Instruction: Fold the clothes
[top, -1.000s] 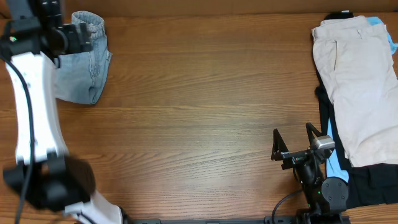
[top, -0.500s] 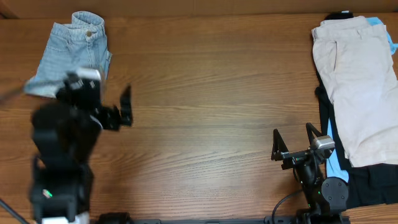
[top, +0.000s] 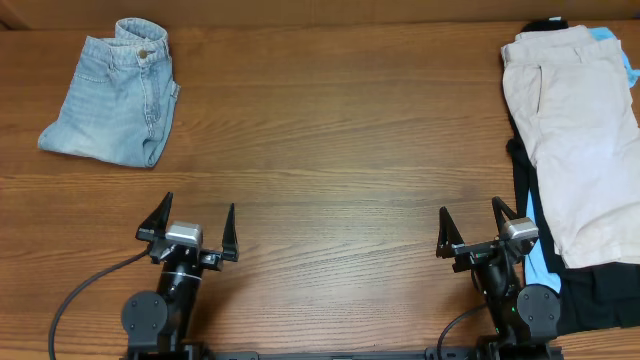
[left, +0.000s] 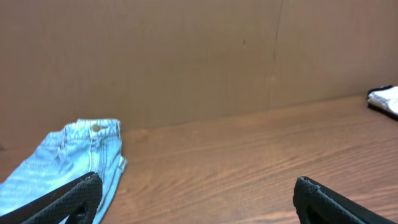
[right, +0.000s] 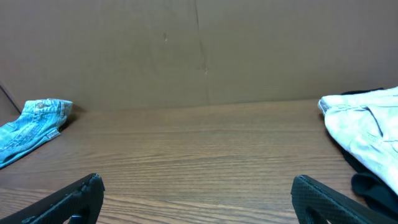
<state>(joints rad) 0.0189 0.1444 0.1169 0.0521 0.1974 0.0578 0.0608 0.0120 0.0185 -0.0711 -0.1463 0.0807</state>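
The wooden table (top: 340, 150) stretches ahead of both grippers, and a brown cardboard wall (left: 186, 56) stands at its far edge, well in front of them.

The beige shorts (top: 570, 140) lie spread flat ahead of the right gripper (top: 470, 207) and to its right, running from near its right finger out toward the far edge. They rest on a black garment (top: 600, 290), which shows along their left edge and at the near end, just right of that gripper's base. A strip of sky-blue garment (top: 540, 265) peeks out between the two, close beside the right gripper's right side.

The faded light-blue denim shorts (top: 115, 95) lie folded into a compact bundle, well ahead of the left gripper (top: 200, 202) and off to its left, with the waistband at the far end. Nothing touches them.

Both grippers are raised above the near edge of the table, well apart from each other, pointing toward the wall. Each has its fingers (left: 68, 199) spread wide and holds nothing.

A small metal button (top: 143, 53) shows on the denim waistband.
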